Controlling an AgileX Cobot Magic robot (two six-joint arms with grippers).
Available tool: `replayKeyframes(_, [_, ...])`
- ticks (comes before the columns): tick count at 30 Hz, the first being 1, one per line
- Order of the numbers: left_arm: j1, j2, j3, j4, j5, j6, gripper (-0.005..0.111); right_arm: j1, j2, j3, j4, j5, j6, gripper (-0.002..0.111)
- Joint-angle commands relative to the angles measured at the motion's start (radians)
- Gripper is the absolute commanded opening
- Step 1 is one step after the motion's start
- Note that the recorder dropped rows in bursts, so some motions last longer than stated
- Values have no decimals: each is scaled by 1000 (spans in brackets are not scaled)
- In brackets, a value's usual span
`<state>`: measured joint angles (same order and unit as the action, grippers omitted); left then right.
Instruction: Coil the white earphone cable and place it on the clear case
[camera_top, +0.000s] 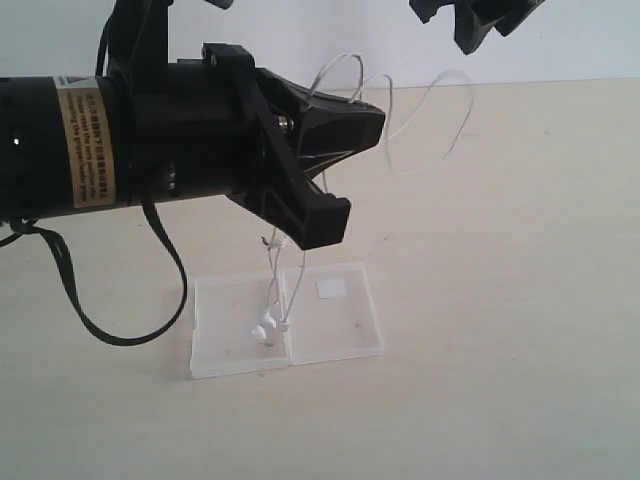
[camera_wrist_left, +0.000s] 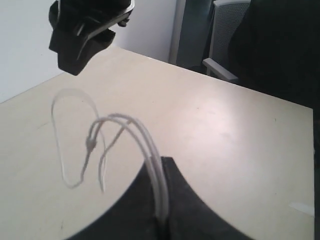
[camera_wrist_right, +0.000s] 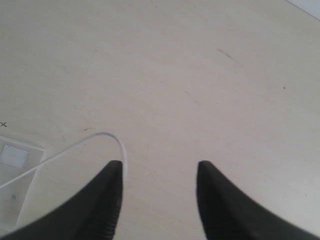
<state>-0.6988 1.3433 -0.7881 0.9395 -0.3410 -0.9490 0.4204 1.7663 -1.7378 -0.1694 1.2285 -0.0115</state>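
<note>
Pinched tight in the left pincer (camera_wrist_left: 162, 172), above the worktop (camera_top: 500, 300): the white earphone cable (camera_top: 283, 290), loops blurred, earbuds (camera_top: 265, 328) dangling at the clear case (camera_top: 340, 335), contact unclear. Right pincer (camera_wrist_right: 159, 167) agape, empty, cropped in the exterior view.

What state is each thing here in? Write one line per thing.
white earphone cable: held up, loosely looped, earbuds dangling over the case.
clear case: open flat on the table.
left gripper: shut on the cable.
right gripper: open, empty.

Left arm (camera_top: 40, 140) black cylinder, yellow label (camera_top: 88, 148), looping black cable (camera_top: 184, 283); right fingers (camera_wrist_right: 102, 205) black, pointed.
</note>
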Motion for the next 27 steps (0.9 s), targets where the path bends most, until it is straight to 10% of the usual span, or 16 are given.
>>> replayKeyframes(1, [1, -11, -5, -4, 21, 2, 0, -1, -20, 5, -32, -7, -3, 68])
replayKeyframes(11, [1, -29, -5, 17, 82, -1, 0, -1, -184, 66, 33, -186, -52, 66])
replayKeyframes(18, [1, -147, -5, 17, 135, -16, 0, -1, -522, 537, 500, -685, -529, 64])
replayKeyframes(27, [1, -204, -5, 22, 219, -29, 0, -1, -688, 941, 1496, -541, -1584, 65])
